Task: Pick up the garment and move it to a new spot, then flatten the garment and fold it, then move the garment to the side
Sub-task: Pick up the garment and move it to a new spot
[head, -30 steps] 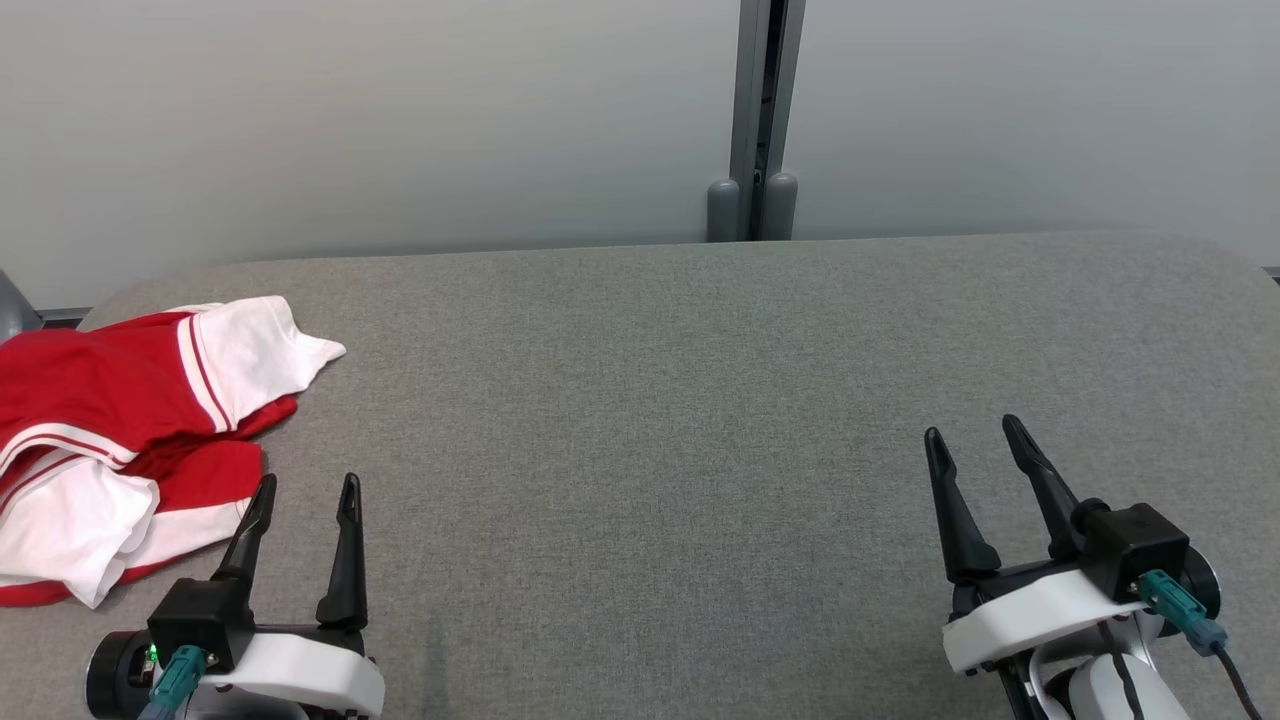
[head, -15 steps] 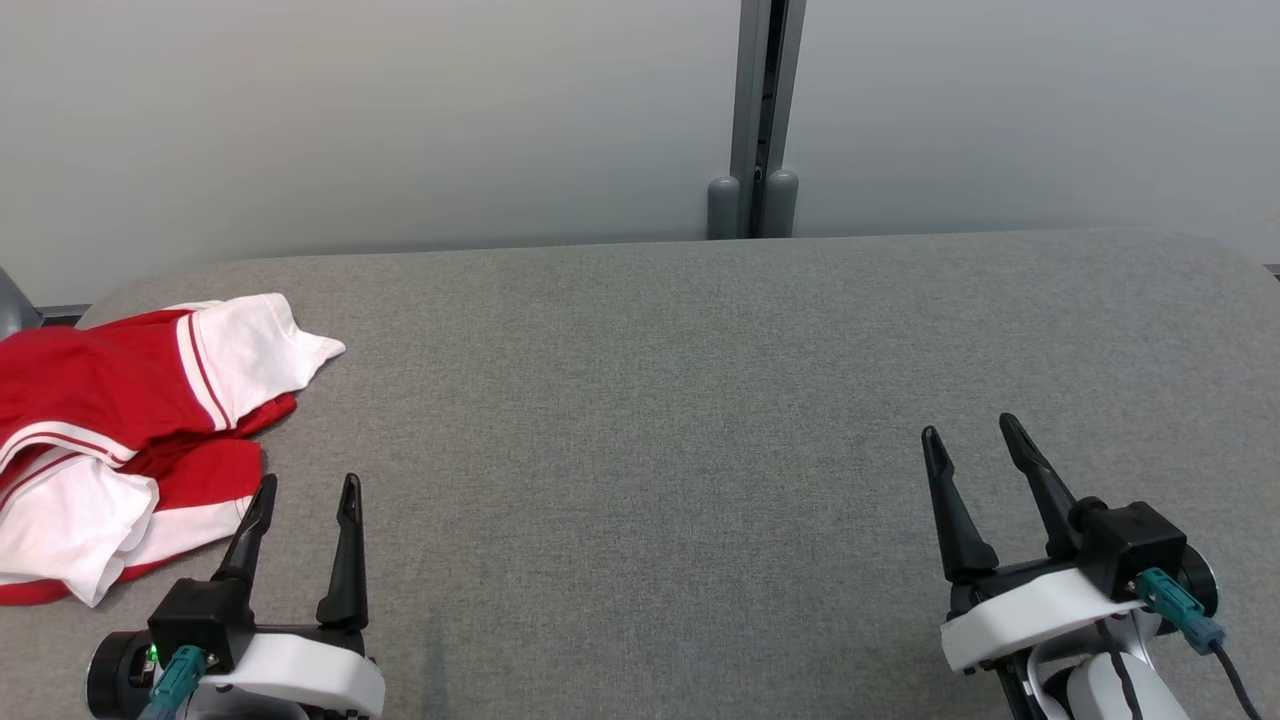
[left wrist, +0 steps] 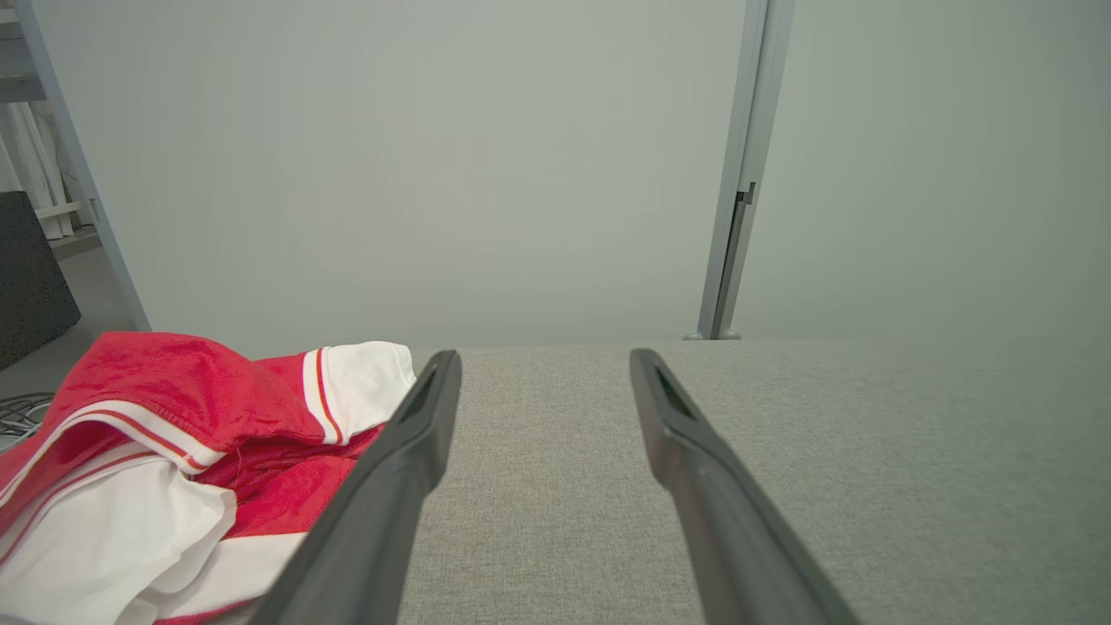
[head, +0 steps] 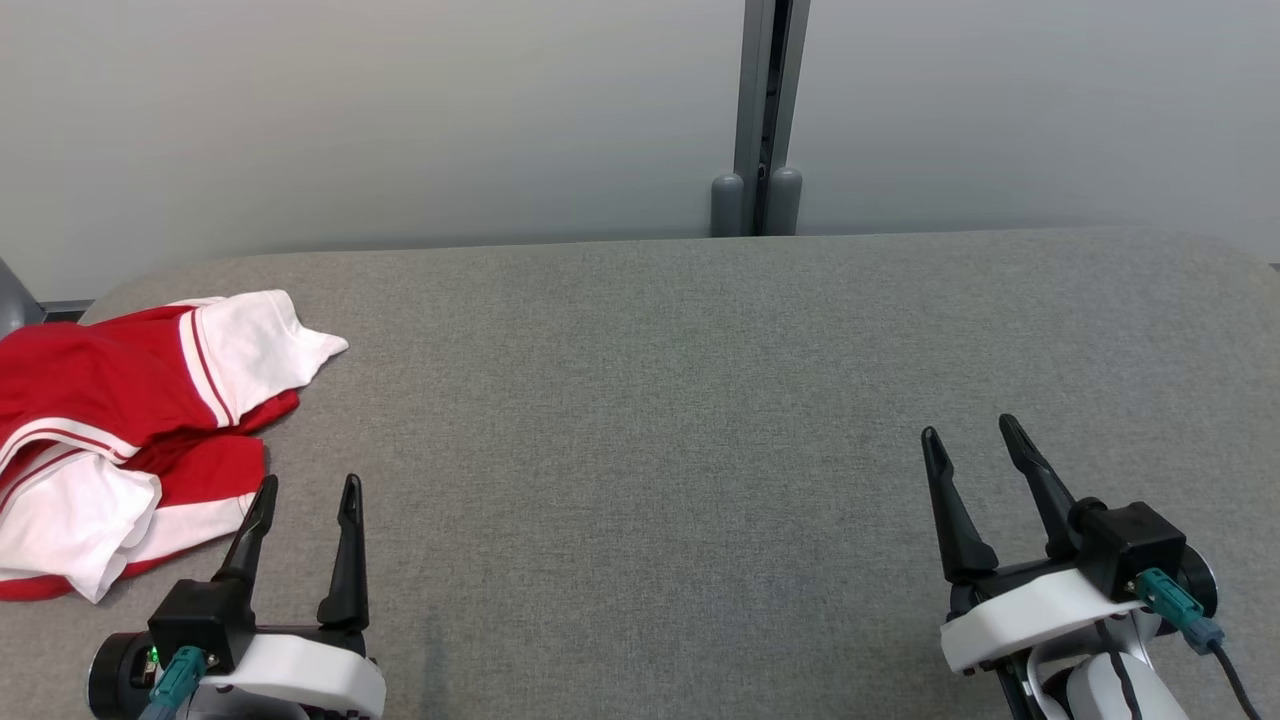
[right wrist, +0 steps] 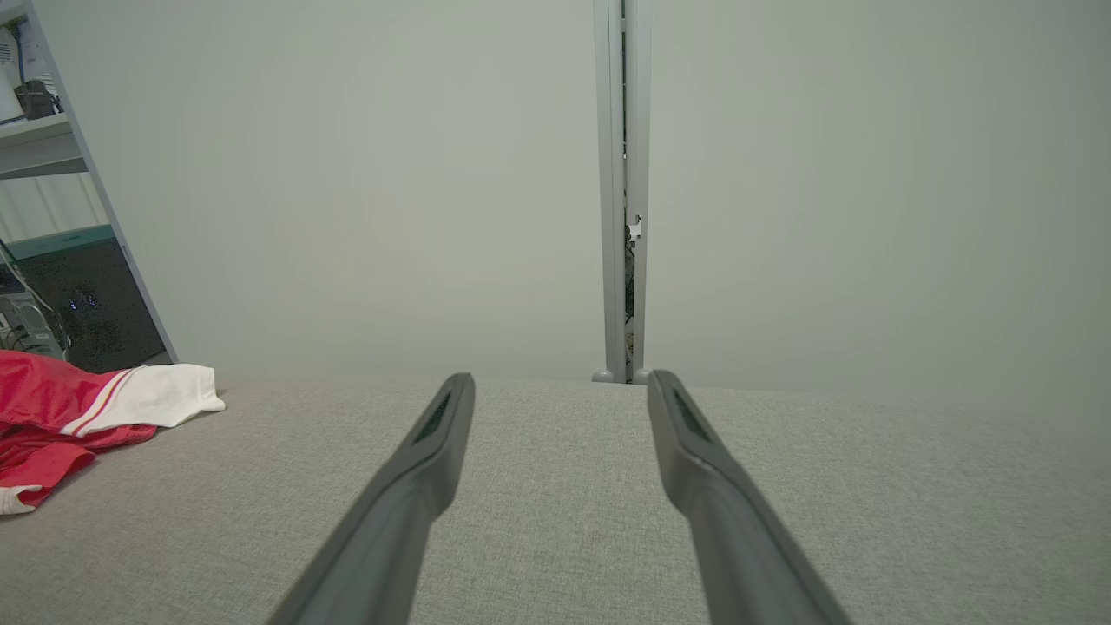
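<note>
1. A grey, cloth-covered table (head: pixel 640 400) spreads across my head view. Behind it are a pale wall (head: pixel 400 120) and a grey upright post (head: pixel 765 110).
2. The garment (head: pixel 110 420) is red with white panels and thin stripes. It lies crumpled at the table's far left, and part of it runs past the picture's edge, so I cannot tell whether it is a shirt or shorts.
3. My left gripper (head: pixel 309 482) hovers just beside the garment's near right edge, and I judge it is not touching. Its fingers (left wrist: pixel 408 469) stand wide apart and hold nothing.
4. My right gripper (head: pixel 970 428) is well apart from the garment, over the table's right side. Its fingers are also spread wide and empty.
5. I expect the cloth to be light, soft and limp, possibly a little slick like sportswear. It should sag from any single hold, and the stacked layers may slide over one another.
6. The best hold looks like the white flap (head: pixel 255 350) that points toward the table's middle, taken at its striped band, where the seam should be thicker. The left gripper is closest for that pinch.
</note>
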